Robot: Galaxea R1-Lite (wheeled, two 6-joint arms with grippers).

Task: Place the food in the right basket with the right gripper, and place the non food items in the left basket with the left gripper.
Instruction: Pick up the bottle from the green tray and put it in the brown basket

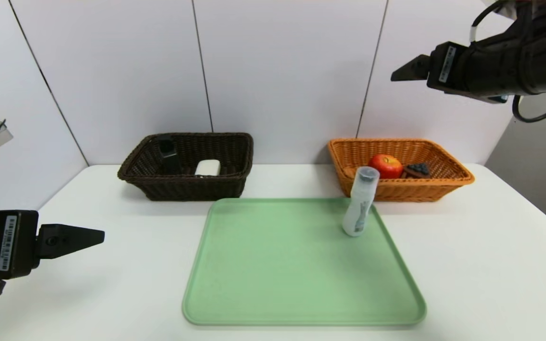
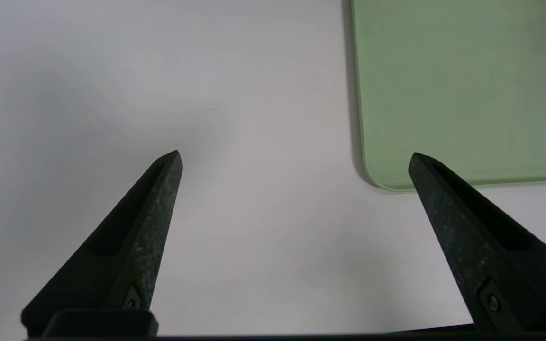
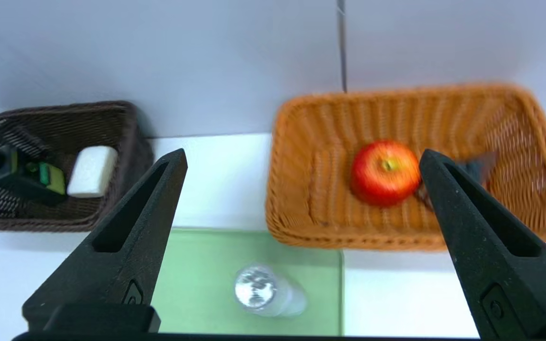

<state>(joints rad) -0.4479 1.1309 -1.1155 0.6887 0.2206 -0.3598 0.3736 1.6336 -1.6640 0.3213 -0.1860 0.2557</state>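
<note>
The red-yellow apple [image 1: 385,166] [image 3: 385,172] and the chocolate cake slice [image 1: 416,170] lie in the orange-tan basket [image 1: 448,182] [image 3: 301,156]. Inside the dark brown basket [image 1: 183,187] [image 3: 126,123] are the black pump bottle [image 1: 168,155] [image 3: 17,173] and the white soap bar [image 1: 207,167] [image 3: 92,171]. The white tube bottle [image 1: 361,202] [image 3: 263,289] stands upright at the green tray's far right. My right gripper [image 1: 403,71] [image 3: 301,158] hangs open, high above the orange basket. My left gripper [image 1: 97,235] [image 2: 295,156] is open and empty, well above the table left of the tray.
The green tray [image 1: 263,279] [image 2: 462,94] [image 3: 192,279] lies in the middle of the white table [image 1: 481,265], holding only the tube bottle. A white panelled wall [image 1: 282,71] rises right behind both baskets.
</note>
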